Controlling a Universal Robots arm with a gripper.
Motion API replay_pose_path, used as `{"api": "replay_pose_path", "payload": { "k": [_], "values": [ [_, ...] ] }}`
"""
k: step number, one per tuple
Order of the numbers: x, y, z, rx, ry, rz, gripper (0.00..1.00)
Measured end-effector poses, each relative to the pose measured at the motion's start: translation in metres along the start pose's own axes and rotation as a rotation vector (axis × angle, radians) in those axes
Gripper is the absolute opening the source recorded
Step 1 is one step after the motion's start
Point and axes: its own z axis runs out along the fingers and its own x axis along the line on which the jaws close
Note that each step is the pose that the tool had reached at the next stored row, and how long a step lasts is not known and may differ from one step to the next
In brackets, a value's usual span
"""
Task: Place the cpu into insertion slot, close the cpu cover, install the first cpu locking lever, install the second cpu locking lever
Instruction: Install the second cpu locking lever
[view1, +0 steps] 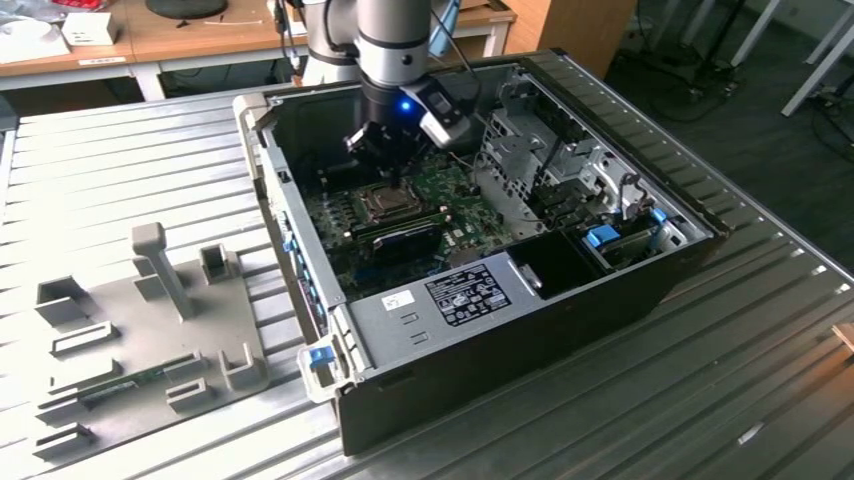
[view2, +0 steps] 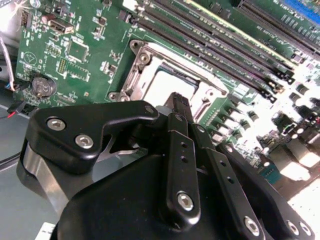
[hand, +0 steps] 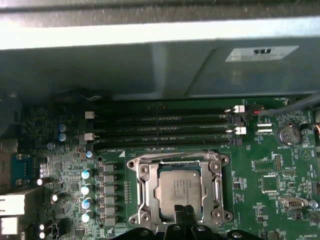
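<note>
First wrist view shows me the cpu (hand: 180, 188) seated in the insertion slot (hand: 141, 192), cpu cover (hand: 218, 186) closed around it; my hand (hand: 184, 212) hovers narrow, fingertips together, holding nothing.

We see ribbed silver metal tabletop (view1: 120, 170) filling most of exterior view. Behind it, along far edge, we note pale wooden desk (view1: 200, 40) with small white box (view1: 88, 27) on top. Dark grey floor (view1: 747, 90) lies toward exterior view's right, with black cables (view1: 694, 60) trailing across it. We find light even, with no hard shadows.
</note>
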Motion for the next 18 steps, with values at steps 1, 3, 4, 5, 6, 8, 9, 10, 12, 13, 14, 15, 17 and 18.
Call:
{"api": "replay_pose_path", "payload": {
  "k": [1, 3, 4, 5, 6, 8, 9, 10, 12, 13, 14, 15, 17, 18],
  "values": [
    [-0.0001, -0.0013, -0.0001, 0.0001, 0.0, 0.0, 0.1],
    [-0.0002, -0.0036, -0.0001, 0.0, 0.0, 0.0, 0.1],
    [-0.0003, -0.0044, -0.0001, 0.0, 0.0, 0.0, 0.1],
    [-0.0003, -0.0051, -0.0001, -0.0001, -0.0001, 0.0, 0.1],
    [-0.0003, -0.0057, -0.0002, 0.0, 0.0, 0.0, 0.1],
    [-0.0004, -0.0076, -0.0002, 0.0, 0.0, 0.0, 0.1],
    [-0.0004, -0.0081, -0.0002, -0.0001, -0.0001, 0.0, 0.1],
    [-0.0004, -0.0081, -0.0002, -0.0001, -0.0001, 0.0, 0.1],
    [-0.0004, -0.0082, -0.0003, -0.0002, -0.0001, 0.0, 0.1],
    [-0.0005, -0.0082, -0.0007, 0.0, 0.0, 0.0, 0.1],
    [-0.0005, -0.0082, -0.0008, 0.0, 0.0, 0.0, 0.1],
    [-0.0005, -0.0082, -0.0008, -0.0001, 0.0, 0.0, 0.1],
    [-0.0005, -0.0082, -0.0014, 0.0003, 0.0002, 0.0, 0.1],
    [-0.0005, -0.0082, -0.0015, 0.0, 0.0, 0.0, 0.1]
  ]
}}
